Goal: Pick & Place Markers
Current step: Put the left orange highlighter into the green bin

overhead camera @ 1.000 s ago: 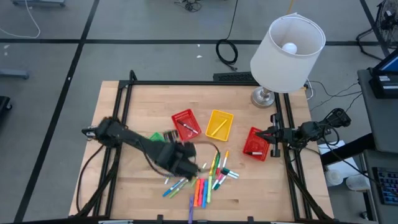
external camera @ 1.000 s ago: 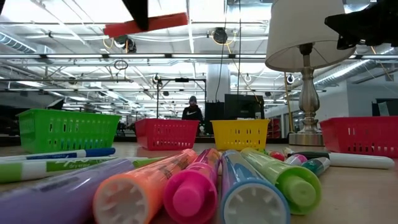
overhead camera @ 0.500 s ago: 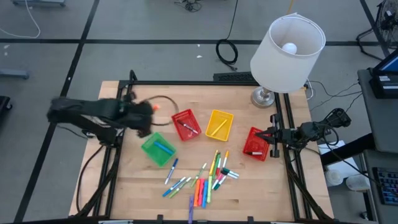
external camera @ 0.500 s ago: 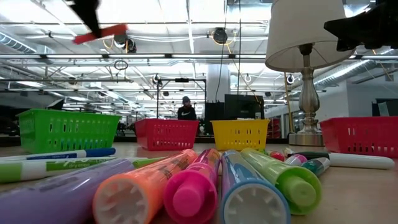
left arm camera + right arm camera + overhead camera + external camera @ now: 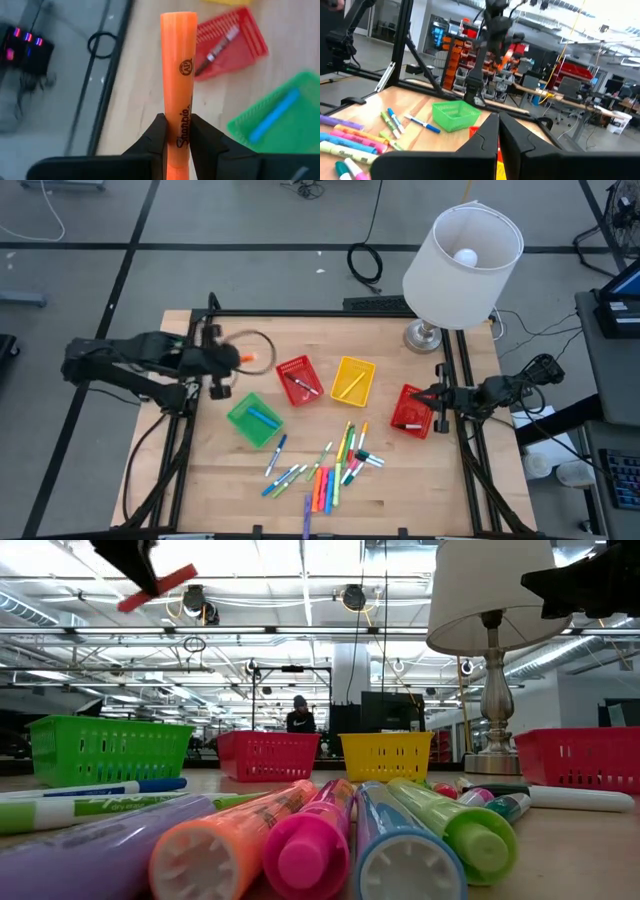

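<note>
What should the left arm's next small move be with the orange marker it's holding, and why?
Probably carry it toward a basket and lower it before letting go. The left gripper is shut on the orange marker, high above the table's back-left corner, short of the nearer red basket. Which basket suits orange isn't clear.

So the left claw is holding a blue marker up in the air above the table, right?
Not quite. The left claw is holding a marker up in the air, but it is an orange marker, not a blue one. The left wrist view shows the orange barrel pinched between the two dark fingers. The blue marker lies in the green basket.
</note>
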